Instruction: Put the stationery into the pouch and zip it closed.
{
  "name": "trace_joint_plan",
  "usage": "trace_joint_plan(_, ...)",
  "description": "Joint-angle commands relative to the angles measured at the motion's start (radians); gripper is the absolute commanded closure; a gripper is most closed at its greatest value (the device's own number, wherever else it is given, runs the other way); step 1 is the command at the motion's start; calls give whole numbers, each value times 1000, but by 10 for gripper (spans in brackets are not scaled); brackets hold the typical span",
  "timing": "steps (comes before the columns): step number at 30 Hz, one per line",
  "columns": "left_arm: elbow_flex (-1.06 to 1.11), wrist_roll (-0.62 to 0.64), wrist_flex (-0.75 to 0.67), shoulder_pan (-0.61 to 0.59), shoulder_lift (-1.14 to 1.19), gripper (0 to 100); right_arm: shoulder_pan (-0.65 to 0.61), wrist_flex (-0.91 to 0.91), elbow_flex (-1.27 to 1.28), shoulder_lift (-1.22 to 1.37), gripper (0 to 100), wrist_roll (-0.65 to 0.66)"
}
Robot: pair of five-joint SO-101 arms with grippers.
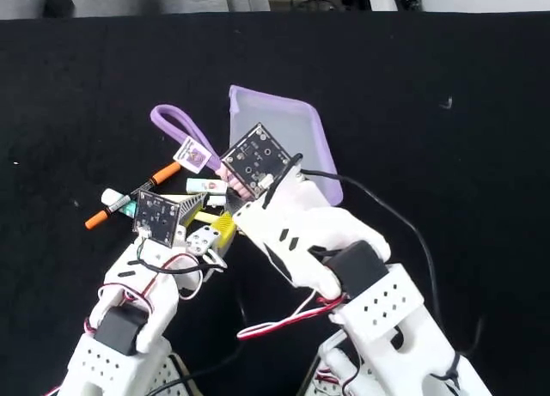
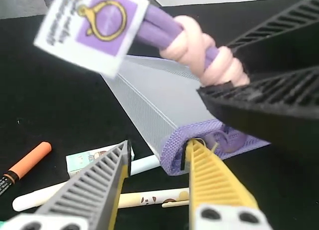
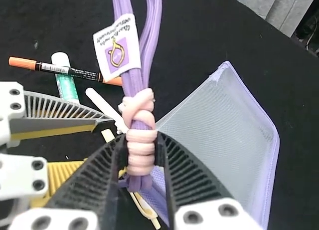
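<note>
With the right jaws clamped on the pink-wrapped strap point(image 3: 139, 140) of the pouch point(image 1: 284, 125), the open left jaws, straddling its corner point(image 2: 172, 152) beside the pens point(image 2: 149, 196) on the surface point(image 1: 447, 70), should close squarely on the edging, not the mesh.

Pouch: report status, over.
Right gripper shut on strap. Left gripper open at pouch edge. Pens out on table, none in pouch.
</note>
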Motion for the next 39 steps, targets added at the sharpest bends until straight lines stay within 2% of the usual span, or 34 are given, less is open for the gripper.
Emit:
trace_joint_plan(1,-5,-6,-18,59,-8,850,15,-17,-7,-25,988,8)
trace_joint_plan(4,-5,-8,-21,68,-8,907,15,-17,-7,-25,988,8)
trace_joint_plan(17,-5,-8,-25,71,-8,905,15,-17,-7,-25,988,8)
trace_joint_plan(21,-16,-8,-25,71,-8,970,17,-17,-7,-25,988,8)
trace_joint_plan(30,-16,-8,-20,71,-8,971,17,-17,-7,-25,988,8)
trace_joint_plan(34,-16,-8,-18,56,-8,971,34,9,-15,-25,988,8)
trace_joint_plan(39,-39,0,-15,-48,-8,971,94,49,-19,-76,988,8)
